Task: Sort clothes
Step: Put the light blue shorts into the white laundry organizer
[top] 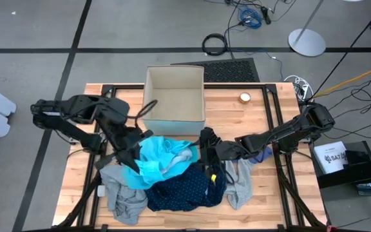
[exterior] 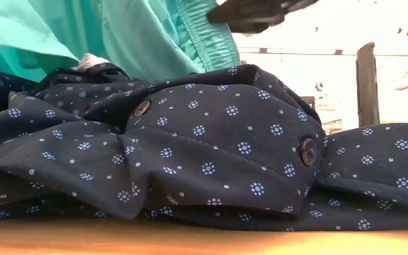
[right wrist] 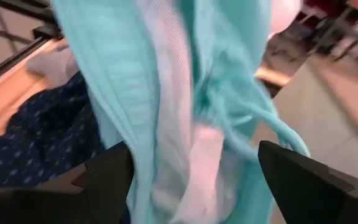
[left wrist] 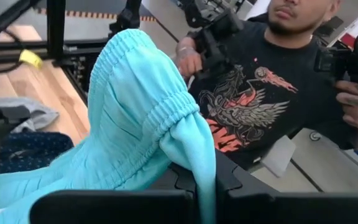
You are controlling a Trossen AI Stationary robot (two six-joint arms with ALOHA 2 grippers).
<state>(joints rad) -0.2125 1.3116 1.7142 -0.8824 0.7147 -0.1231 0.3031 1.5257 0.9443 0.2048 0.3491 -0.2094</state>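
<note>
The table was made of light wood planks with black rails on its sides. It stood on a grey floor with dark lines, and cables lay on the floor behind it. A beige box sat at the back of the table. A small round thing lay near the box. A person in a black shirt sat across from the table.

The clothes lay in a pile at the front middle of the table. The turquoise garment was on top, stretched sideways from the left arm towards the right arm. The navy dotted shirt lay under it, crumpled with its buttons showing. A grey garment lay at the left of the pile and another grey piece at the right.

The left gripper was clenched on the turquoise garment's stretchy band and held it up off the pile. The right gripper had its fingers spread wide, with the hanging turquoise cloth between them
</note>
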